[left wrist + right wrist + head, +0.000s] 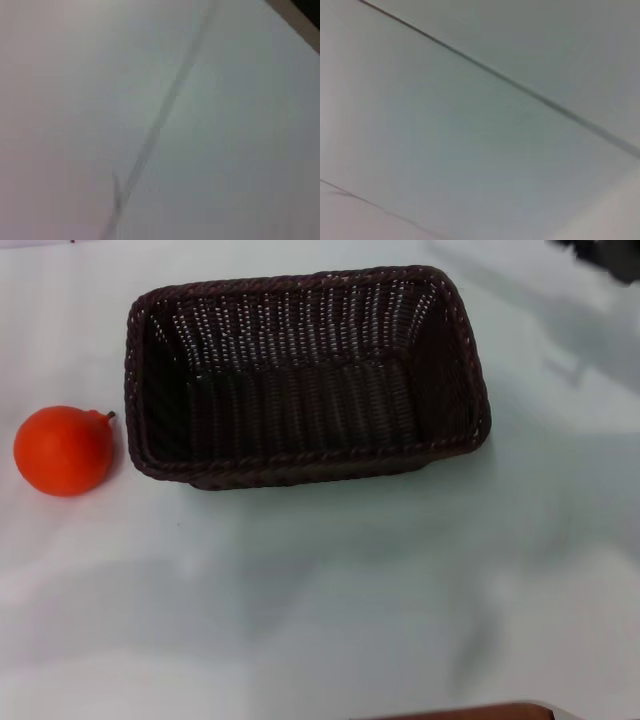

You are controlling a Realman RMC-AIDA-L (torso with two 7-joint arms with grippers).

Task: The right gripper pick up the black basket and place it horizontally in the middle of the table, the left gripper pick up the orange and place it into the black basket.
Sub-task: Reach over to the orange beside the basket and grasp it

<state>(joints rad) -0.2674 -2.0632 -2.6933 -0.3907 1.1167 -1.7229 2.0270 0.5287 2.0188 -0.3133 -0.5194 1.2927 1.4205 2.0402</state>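
Observation:
The black basket (300, 375) lies lengthwise across the middle of the white table (320, 590) in the head view, empty, its open side up. The orange (62, 450) rests on the table just left of the basket, apart from it, with its stem nub pointing toward the basket. A dark blurred piece of my right gripper (603, 255) shows at the far right corner of the head view, away from the basket and holding nothing. My left gripper is out of view. Both wrist views show pale wall-like panels, not the table.
A brown strip (480, 712) runs along the near edge of the head view. A brown edge (295, 20) crosses one corner of the left wrist view. Thin dark seam lines cross the panels in both wrist views.

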